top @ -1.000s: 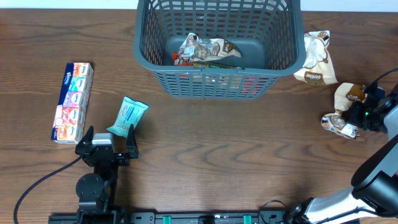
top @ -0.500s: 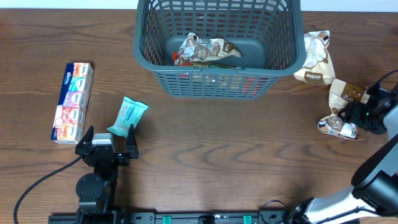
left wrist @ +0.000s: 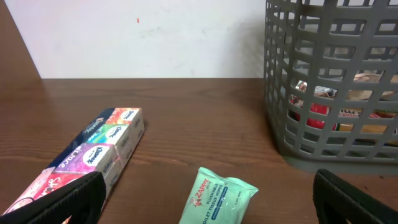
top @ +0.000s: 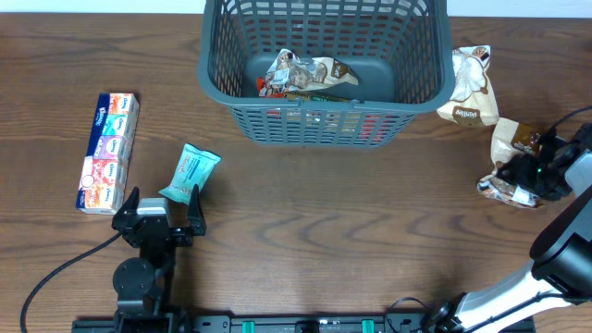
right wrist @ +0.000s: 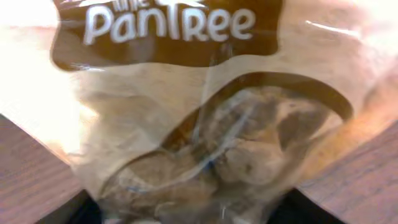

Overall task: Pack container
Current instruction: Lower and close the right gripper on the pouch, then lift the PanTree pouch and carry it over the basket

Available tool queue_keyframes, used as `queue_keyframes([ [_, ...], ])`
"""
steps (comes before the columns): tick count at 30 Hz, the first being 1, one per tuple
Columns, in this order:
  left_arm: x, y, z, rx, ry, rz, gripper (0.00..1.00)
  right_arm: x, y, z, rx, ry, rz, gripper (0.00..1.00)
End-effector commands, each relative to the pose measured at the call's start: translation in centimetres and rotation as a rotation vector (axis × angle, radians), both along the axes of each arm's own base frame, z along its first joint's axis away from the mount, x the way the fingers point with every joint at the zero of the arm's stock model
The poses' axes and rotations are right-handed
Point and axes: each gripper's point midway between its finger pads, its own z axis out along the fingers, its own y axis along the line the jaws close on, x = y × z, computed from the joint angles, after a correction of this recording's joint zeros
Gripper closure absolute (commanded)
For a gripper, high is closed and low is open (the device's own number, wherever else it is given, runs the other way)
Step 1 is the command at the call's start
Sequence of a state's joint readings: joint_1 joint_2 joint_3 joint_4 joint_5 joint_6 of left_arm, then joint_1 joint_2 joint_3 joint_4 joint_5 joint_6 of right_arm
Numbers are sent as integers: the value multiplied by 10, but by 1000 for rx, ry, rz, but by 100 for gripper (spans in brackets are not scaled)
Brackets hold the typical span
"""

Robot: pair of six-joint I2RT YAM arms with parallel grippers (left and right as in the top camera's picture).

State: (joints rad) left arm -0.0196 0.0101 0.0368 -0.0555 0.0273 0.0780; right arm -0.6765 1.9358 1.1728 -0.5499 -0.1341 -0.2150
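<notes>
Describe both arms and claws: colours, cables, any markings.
Left arm: black with rounded joints and a silver-grey block behind the left claw, which has two black fingers. A black cable runs off it. Right arm: white lower link, black upper parts, and a black right claw with a small green light. No readable markings on either.

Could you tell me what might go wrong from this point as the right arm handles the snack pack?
The right tool is up against a loose, crinkly snack pack. It may pinch only film, so the pack could slip when lifted. A second snack pack lies beside the right wall of the container, roughly on the way there, and could get knocked. A low carry might also catch the rim.
</notes>
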Motion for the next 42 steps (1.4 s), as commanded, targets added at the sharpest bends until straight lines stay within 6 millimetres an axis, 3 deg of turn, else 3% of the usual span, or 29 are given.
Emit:
queue_keyframes([
  [1, 0, -3, -17, -6, 38, -15, 1, -17, 9, -31, 42, 90, -21, 70],
  [4, 0, -3, -17, -6, 38, -15, 1, -16, 11, -31, 50, 87, -20, 89],
  [6, 0, -3, -17, -6, 38, -15, 1, -15, 12, -31, 59, 81, -19, 95],
  [10, 0, -3, -17, -6, 38, -15, 1, -12, 13, -27, 69, 66, -40, 98],
  [15, 0, -3, -17, -6, 38, -15, 1, 1, 9, 7, 17, -12, -44, 99],
  [23, 0, -3, -17, -6, 38, -15, 1, 20, -3, 108, -150, -225, -34, 99],
  [31, 0, -3, -17, -6, 38, -15, 1, 27, 9, 213, -328, -464, 0, 99],
  [37, 0, -3, -17, -7, 38, -15, 1, 55, 64, 309, -400, -726, 187, 99],
  [42, 0, -3, -17, -6, 38, -15, 1, 80, 133, 388, -447, -871, 427, 99],
])
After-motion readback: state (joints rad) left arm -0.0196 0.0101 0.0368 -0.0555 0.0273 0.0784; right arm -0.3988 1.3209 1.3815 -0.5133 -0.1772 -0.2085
